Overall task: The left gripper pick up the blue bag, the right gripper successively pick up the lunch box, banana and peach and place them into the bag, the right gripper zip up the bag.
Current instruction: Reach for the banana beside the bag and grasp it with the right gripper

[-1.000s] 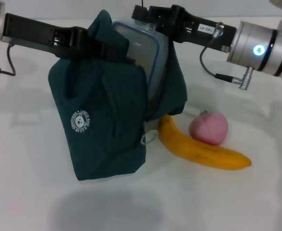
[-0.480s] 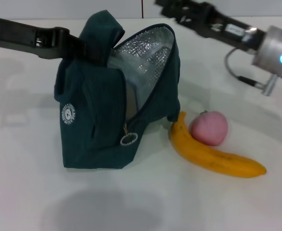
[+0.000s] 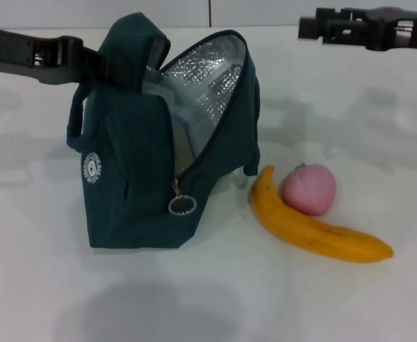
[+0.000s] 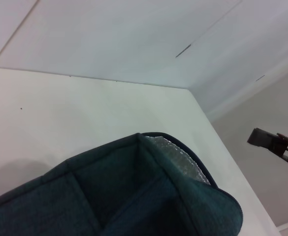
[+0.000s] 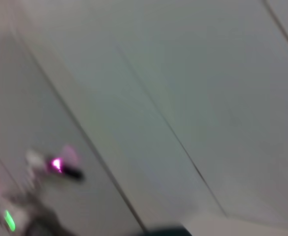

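The blue bag [image 3: 137, 178] stands on the white table [image 3: 215, 299], mouth open toward the right, with its silver foil lining [image 3: 208, 78] showing. My left gripper [image 3: 112, 68] is shut on the bag's top fabric and holds it up. The bag also shows in the left wrist view [image 4: 134, 196]. The lunch box [image 3: 182, 117] sits inside the bag, with only a pale edge showing. The banana [image 3: 315, 228] lies right of the bag. The peach [image 3: 309, 189] rests against the banana's far side. My right gripper [image 3: 311, 28] hangs empty, high at the back right, well clear of the bag.
The bag's ring zipper pull [image 3: 182, 205] hangs at the low end of the open zip. Its white round logo [image 3: 92, 168] faces front left. The right wrist view shows blurred wall panels. The right gripper shows far off in the left wrist view [image 4: 276, 145].
My right gripper has left the lunch box in the bag and pulled back up and to the right. The bag has shifted left and settled upright, still held by my left gripper.
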Robot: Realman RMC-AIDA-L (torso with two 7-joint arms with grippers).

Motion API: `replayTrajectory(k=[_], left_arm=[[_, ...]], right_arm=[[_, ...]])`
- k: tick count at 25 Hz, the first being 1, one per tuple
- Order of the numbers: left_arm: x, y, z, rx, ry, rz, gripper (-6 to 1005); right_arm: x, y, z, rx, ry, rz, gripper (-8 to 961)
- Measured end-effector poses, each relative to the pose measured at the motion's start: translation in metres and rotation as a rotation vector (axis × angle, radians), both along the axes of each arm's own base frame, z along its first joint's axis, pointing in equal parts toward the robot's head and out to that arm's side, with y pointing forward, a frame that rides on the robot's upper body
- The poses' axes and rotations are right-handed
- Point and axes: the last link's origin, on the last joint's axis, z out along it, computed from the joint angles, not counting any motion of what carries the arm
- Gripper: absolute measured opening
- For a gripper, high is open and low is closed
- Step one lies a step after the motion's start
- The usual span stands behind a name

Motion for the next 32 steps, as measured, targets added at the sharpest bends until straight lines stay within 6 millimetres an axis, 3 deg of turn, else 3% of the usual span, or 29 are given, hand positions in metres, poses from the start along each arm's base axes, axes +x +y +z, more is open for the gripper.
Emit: replayTrajectory(k=[5,10,17,24,25,32], left_arm=[[0.0,0.0,0.0,0.001,0.0,-0.001,47],[0.0,0.0,0.0,0.003,-0.001,-0.001,47],[0.002,0.001,0.0,0.002,-0.001,-0.005,47],[0.003,0.002,0.0,0.002,-0.001,-0.008,47],[0.003,0.001,0.0,0.0,-0.001,-0.008,47],[0.004,0.002,-0.002,-0.006,0.001,-0.012,47]], right_arm=[[-0.024,-0.004,0.026,0.001,-0.324,0.02,793],[-0.047,-0.02,0.031,-0.116,-0.595,0.039,791],[-0.063,-0.038,0.013,-0.352,-0.767,0.05,789],[-0.054,-0.046,-0.016,-0.462,-0.878,0.057,786],[-0.049,-0.047,-0.029,-0.478,-0.923,0.071,786],[-0.036,-0.045,-0.052,-0.487,-0.956,0.094,786]])
